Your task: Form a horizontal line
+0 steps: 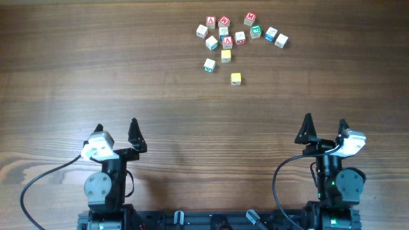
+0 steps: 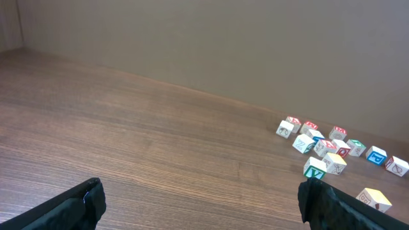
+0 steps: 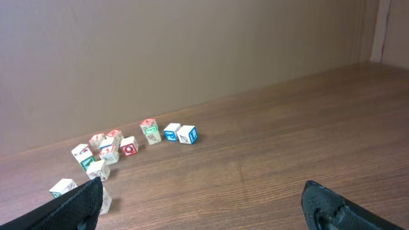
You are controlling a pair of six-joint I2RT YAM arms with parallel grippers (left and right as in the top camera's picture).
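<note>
Brown wood-grain table [image 1: 96, 64] fills the overhead view, and a plain tan wall [image 2: 192, 38] stands behind it in both wrist views. My left claw [image 1: 116, 130] sits at the lower left of the overhead frame, its two fingers spread wide and gripping nothing. My right claw [image 1: 326, 126] sits at the lower right, spread just as wide and also gripping nothing. The letter cubes [image 1: 227, 42] lie in a loose cluster at the upper middle of the overhead frame, well apart from both claws and not yet drawn into a row. Most carry red marks, a few green or blue. Just below the cluster lies a whitish cube [image 1: 209, 64] with teal marks, and lowest of all, alone, a yellow cube [image 1: 236, 78]. From my left wrist the cluster shows at the right edge of the frame [image 2: 326, 148]. From my right wrist it shows at the lower left [image 3: 108, 153].
</note>
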